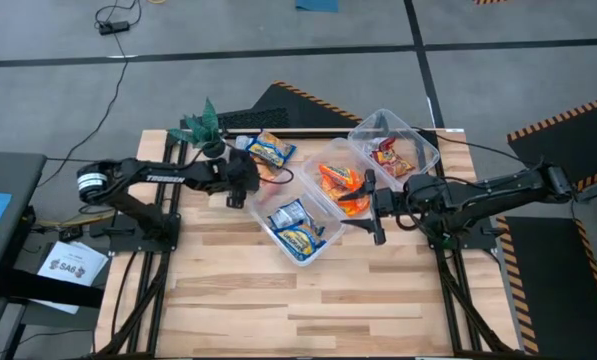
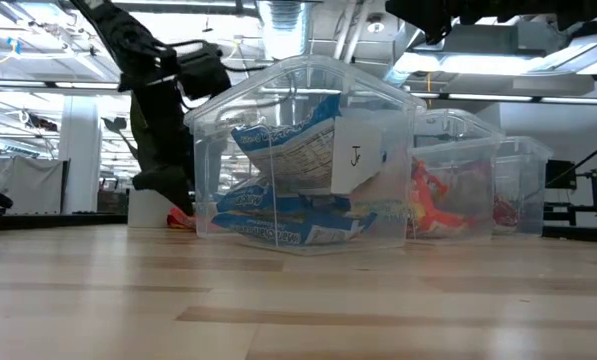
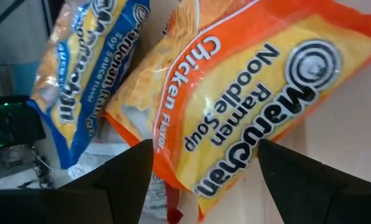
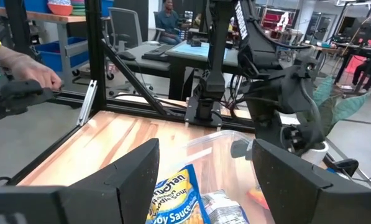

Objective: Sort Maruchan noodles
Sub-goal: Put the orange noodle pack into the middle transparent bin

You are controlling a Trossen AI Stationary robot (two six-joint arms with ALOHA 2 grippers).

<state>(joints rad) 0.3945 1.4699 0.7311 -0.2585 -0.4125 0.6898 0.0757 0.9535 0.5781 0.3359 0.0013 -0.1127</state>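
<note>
While the right tool (image 1: pixel 376 208) waits open over the tubs, the left tool (image 3: pixel 204 163) sits open around an orange chicken packet (image 3: pixel 247 87) on the surface by the plant, prob mid-pickup w/ closing next.

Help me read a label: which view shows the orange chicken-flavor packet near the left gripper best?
The left wrist view: the orange chicken packet fills it, label legible, past the open left gripper. The high view hides it behind the arm; the low and right wrist views don't show it.
</note>
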